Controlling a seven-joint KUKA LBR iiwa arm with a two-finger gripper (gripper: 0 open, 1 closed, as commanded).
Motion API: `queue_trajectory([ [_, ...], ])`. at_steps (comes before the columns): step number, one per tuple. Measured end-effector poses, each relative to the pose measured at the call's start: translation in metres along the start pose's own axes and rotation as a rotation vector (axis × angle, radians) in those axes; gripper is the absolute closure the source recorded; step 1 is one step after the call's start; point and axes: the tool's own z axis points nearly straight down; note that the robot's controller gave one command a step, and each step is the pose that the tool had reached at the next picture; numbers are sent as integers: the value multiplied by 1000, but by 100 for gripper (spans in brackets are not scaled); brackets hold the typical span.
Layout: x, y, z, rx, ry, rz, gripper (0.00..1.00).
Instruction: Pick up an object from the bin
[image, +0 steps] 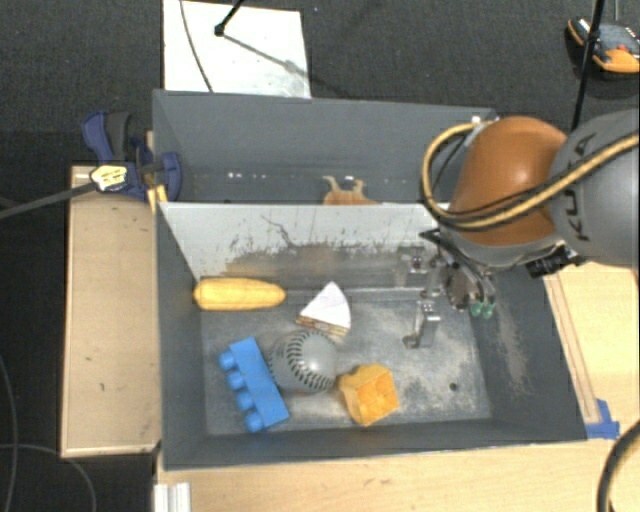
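Observation:
My gripper (422, 325) hangs low over the bare floor in the right half of the bin, with nothing visibly in it. The nearest things lie to its left. An orange-yellow foam-like chunk (368, 393) sits near the front wall, below and left of the gripper. A white wedge with a tan edge (327, 308) rests mid-bin, about level with the gripper. Below and left of the wedge a grey ball with stitching (305, 362) touches the wedge's lower side.
A blue toy brick (253, 385) lies at the front left, beside the ball. A yellow corn cob (239, 294) lies along the back wall at the left. The arm with its orange dome reaches in over the bin's right rear corner.

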Motion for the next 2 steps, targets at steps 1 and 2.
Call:
queue_trajectory([
  [1,-2,0,-5,0,-8,0,0],
  [2,17,8,17,2,-18,-80,0],
])
